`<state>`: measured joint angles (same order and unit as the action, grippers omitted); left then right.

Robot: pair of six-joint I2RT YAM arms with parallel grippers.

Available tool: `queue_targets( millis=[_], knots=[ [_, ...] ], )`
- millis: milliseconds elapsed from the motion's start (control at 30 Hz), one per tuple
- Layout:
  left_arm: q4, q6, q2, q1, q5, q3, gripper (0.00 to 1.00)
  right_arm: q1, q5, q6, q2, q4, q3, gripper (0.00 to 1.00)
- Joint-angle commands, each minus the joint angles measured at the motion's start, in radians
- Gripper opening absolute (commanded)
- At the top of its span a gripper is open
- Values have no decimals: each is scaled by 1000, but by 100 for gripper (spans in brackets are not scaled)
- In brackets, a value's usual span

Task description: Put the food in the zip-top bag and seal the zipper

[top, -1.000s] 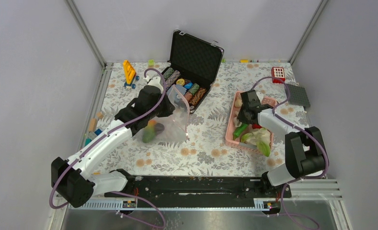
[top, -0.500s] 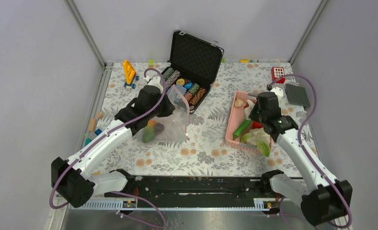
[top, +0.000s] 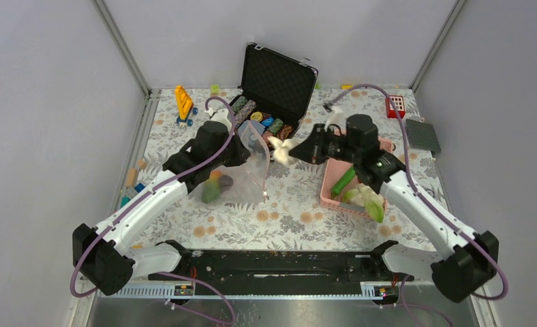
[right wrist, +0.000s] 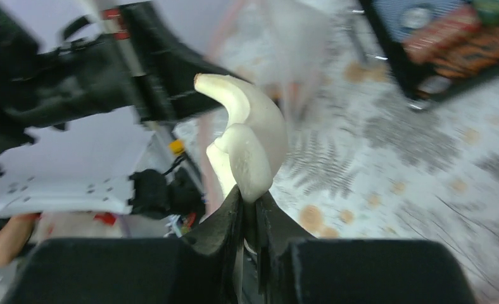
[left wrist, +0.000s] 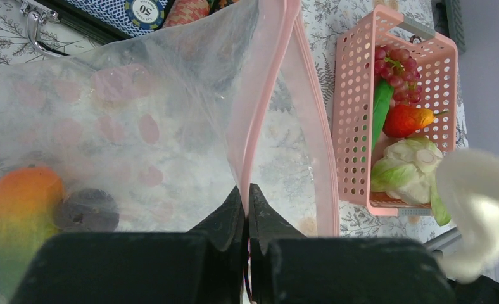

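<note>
Top external view: nearer the left edge, the zip-top bag [top: 249,180], likely floppy and slippery, is being hung open by the left gripper [left wrist: 247,190], which is pinching the zipper [left wrist: 259,114]. A white curved toy piece [top: 280,148], probably light and rigid, is being pinched by the right gripper [top: 298,151] beside the mouth. The far side is being crowded by the open case [top: 279,78].

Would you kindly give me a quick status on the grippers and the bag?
Left gripper shut on zipper, zip-top bag mouth held open. Right gripper shut on white toy food, beside the mouth. Nothing seen between.
</note>
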<state>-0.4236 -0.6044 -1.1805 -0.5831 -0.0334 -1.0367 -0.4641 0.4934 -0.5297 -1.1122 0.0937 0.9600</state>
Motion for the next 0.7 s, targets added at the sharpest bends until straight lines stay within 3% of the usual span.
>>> queue_targets(
  millis=[0, 200, 367, 667],
  knots=[
    [53, -17, 32, 5, 20, 8, 0, -99, 76, -45, -110, -141, 147, 0],
    [50, -34, 35, 6, 10, 8, 0, -162, -37, -60, -251, -106, 227, 0],
    [49, -38, 41, 6, -1, 1, 0, -203, -244, -36, -355, 108, 280, 0],
    [52, -34, 35, 6, 0, -33, 0, -286, -487, 76, -405, 298, 396, 3]
  ],
)
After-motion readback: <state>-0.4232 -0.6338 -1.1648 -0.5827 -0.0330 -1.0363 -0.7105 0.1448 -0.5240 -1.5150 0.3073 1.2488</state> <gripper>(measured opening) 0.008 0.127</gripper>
